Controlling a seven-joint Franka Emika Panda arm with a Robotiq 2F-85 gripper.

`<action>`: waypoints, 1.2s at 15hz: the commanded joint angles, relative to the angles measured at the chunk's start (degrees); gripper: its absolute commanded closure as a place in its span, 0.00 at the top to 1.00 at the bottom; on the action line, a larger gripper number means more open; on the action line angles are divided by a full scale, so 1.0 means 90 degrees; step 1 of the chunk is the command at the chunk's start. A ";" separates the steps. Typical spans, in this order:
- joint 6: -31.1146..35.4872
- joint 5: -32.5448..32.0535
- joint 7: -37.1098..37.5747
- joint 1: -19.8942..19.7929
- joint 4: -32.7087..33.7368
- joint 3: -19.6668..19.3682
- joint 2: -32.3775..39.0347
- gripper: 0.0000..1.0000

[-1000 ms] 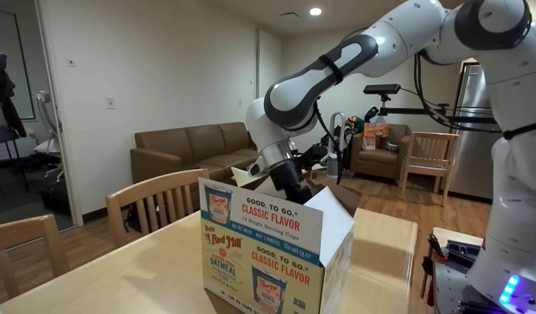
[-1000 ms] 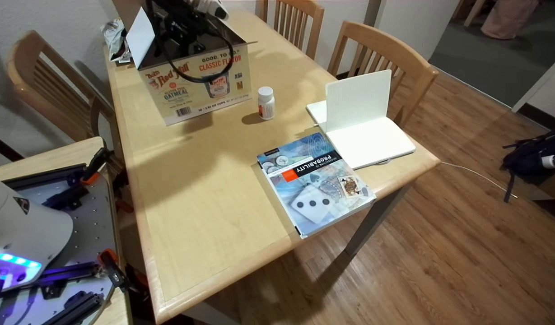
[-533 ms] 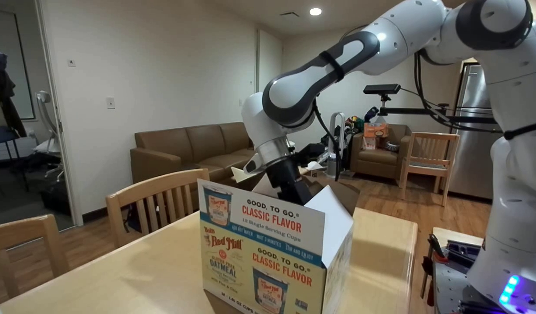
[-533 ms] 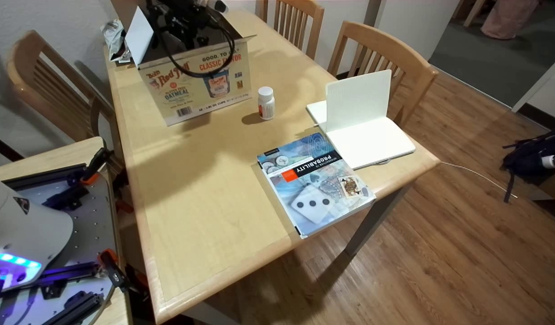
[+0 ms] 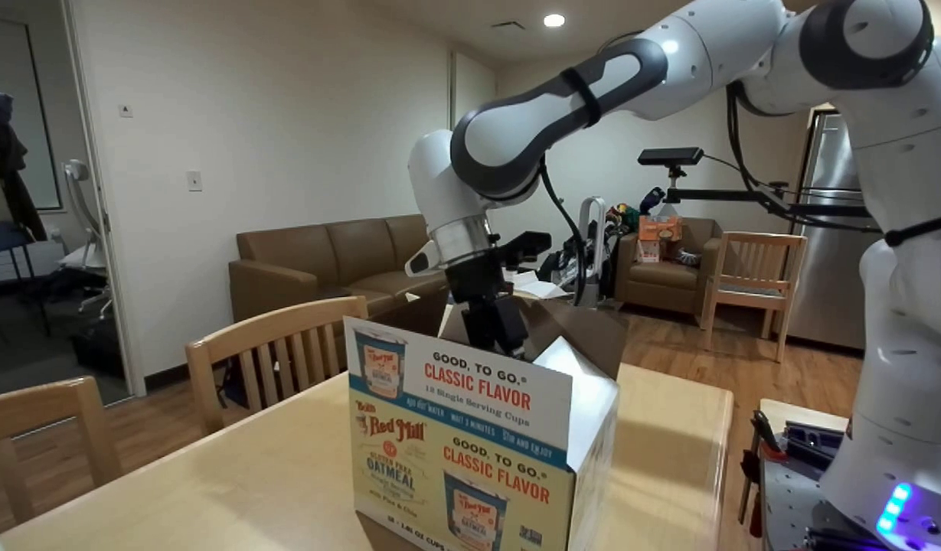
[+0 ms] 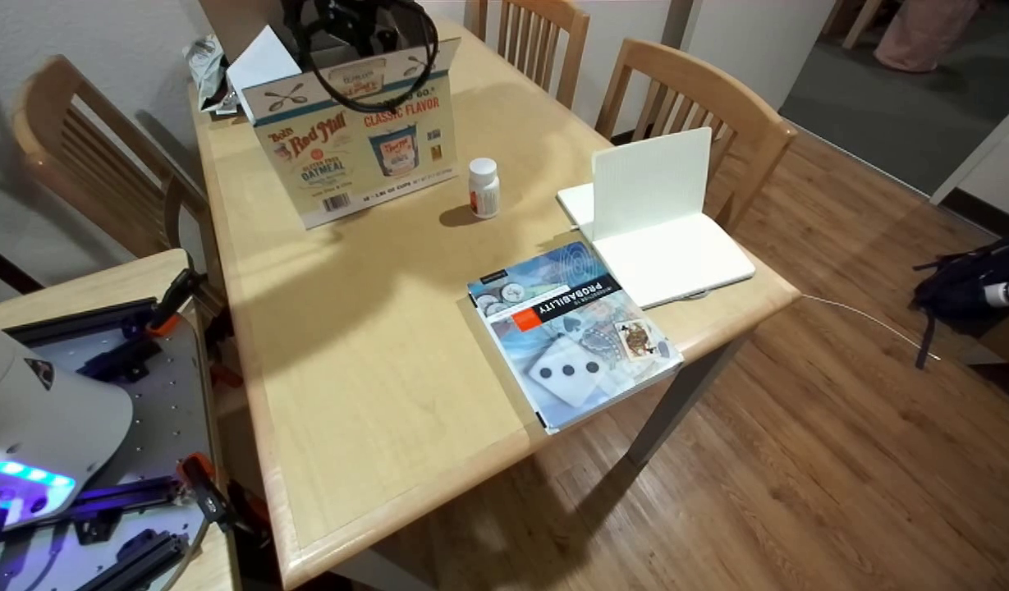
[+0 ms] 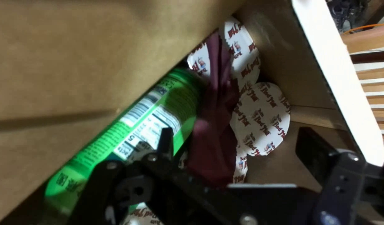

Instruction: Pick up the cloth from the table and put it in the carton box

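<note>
While above the cloth [image 7: 214, 145], fingers [image 7: 313, 151] downward, apart.

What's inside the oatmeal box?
A red cloth, a green container and round white lids show inside the box. The hand blocks part of it; what lies under the cloth and lids is hidden too.

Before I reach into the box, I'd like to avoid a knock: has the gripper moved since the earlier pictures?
Yes. In an exterior view, against the fixed sofa, the gripper has shifted up and toward the picture's left.
</note>
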 commanded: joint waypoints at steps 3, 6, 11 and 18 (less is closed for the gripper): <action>-0.0148 -0.0572 0.0380 0.0271 0.0620 -0.0002 0.0052 1.00; -0.0285 -0.0933 0.0628 0.0424 0.0876 -0.0021 -0.0013 1.00; -0.0768 -0.1524 0.1339 0.0681 0.1331 -0.0051 -0.0228 1.00; -0.1583 -0.1846 0.2672 0.0781 0.1535 -0.0113 -0.0941 1.00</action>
